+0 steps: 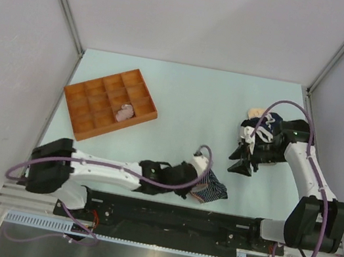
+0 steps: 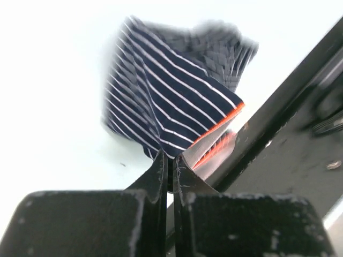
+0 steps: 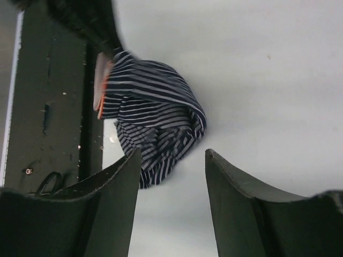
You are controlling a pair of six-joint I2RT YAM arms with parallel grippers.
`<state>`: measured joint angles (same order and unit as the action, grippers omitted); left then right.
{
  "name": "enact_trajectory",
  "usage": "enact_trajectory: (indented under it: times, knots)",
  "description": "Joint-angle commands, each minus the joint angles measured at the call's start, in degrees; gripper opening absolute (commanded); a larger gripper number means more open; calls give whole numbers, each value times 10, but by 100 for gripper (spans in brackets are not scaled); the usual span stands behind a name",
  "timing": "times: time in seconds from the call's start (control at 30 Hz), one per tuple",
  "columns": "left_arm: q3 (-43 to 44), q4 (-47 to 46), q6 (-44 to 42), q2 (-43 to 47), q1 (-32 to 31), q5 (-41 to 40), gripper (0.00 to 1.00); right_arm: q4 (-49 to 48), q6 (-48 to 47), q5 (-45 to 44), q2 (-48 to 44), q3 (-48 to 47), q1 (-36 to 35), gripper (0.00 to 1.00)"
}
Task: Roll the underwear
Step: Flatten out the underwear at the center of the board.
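Grasp step: left fingers (image 2: 158,179) pinched shut on navy white-striped cloth underwear (image 2: 171,101), right fingers (image 3: 115,184) apart, seemingly empty; next, spread flat to roll.

The left arm (image 1: 105,168) and right arm (image 1: 305,166) are white-shelled with black joints and looping purple cables (image 1: 288,103). The right gripper (image 3: 171,155) has black, seemingly matte fingers (image 3: 236,193).

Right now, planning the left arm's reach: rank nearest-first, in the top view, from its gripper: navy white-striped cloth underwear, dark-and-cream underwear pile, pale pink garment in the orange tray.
1. Navy white-striped cloth underwear: pinched in the left gripper.
2. Dark-and-cream underwear pile: right side.
3. Pale pink garment: back left, inside the orange tray.
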<state>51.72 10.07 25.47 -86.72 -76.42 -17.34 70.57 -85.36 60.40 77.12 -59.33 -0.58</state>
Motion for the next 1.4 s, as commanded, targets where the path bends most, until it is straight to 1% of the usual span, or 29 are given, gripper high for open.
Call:
enact_trajectory:
  times: [0.0, 0.03, 0.07, 0.1, 0.17, 0.2, 0.23, 0.27, 0.33, 0.5, 0.67, 0.77, 0.87, 0.9, 0.97, 1.0, 1.07, 1.1, 1.17, 1.2, 1.23, 1.27, 1.3, 1.33, 1.37]
  knots:
    - [-28, -92, -6, 86, 56, 100, 0, -4, -10, -2, -43, -1, -94, 57]
    - [-27, -93, -14, 95, 67, 109, 0, -16, 6, -6, -47, -1, -117, 58]
    - [-24, -92, -18, 103, 73, 133, 0, -31, 46, -20, -61, 0, -138, 58]
    - [-22, -91, -21, 108, 78, 140, 0, -72, 74, -28, -70, 0, -183, 58]
    - [-16, -87, -31, 119, 92, 155, 0, -121, 125, -67, -88, 2, -223, 60]
    - [-15, -86, -34, 124, 95, 167, 0, -174, 182, -88, -104, 3, -242, 61]
    - [-14, -85, -45, 126, 104, 168, 0, -198, 204, -136, -109, 2, -277, 62]
    - [-12, -81, -53, 131, 108, 185, 0, -218, 223, -154, -114, 0, -289, 62]
    - [-1, -68, -73, 137, 119, 202, 1, -235, 240, -177, -111, -8, -300, 63]
    - [30, -33, -97, 138, 137, 220, 0, -253, 287, -174, -112, -31, -302, 63]
    - [33, -49, -86, 143, 158, 233, 0, -271, 374, -182, -105, -34, -332, 62]
    - [30, -67, -78, 146, 165, 244, 0, -286, 411, -193, -98, -34, -333, 60]
    - [29, -77, -76, 147, 167, 248, 1, -299, 432, -227, -89, -33, -334, 56]
    - [28, -80, -76, 148, 167, 251, 0, -307, 437, -235, -87, -34, -333, 50]
    - [26, -80, -77, 150, 171, 255, 0, -314, 444, -244, -85, -34, -332, 43]
    - [25, -80, -77, 149, 172, 260, 0, -318, 451, -245, -84, -34, -332, 35]
    - [23, -79, -80, 149, 174, 264, 1, -327, 458, -248, -82, -34, -332, 26]
    - [22, -79, -80, 148, 175, 269, 0, -332, 462, -252, -81, -34, -333, 16]
    - [15, -79, -80, 150, 181, 274, 1, -335, 463, -267, -82, -35, -332, 8]
    - [13, -83, -78, 151, 182, 276, 2, -341, 466, -274, -85, -34, -331, 0]
    - [8, -86, -71, 153, 188, 277, 7, -342, 470, -286, -86, -35, -330, 0]
    - [-4, -89, -67, 155, 193, 278, 23, -345, 474, -291, -87, -37, -326, 0]
    - [-12, -99, -61, 158, 197, 278, 31, -349, 477, -295, -88, -44, -325, 0]
    - [-21, -98, -47, 164, 206, 278, 48, -351, 487, -302, -90, -48, -321, 0]
    - [-34, -117, -40, 168, 210, 277, 53, -352, 491, -304, -89, -53, -318, 0]
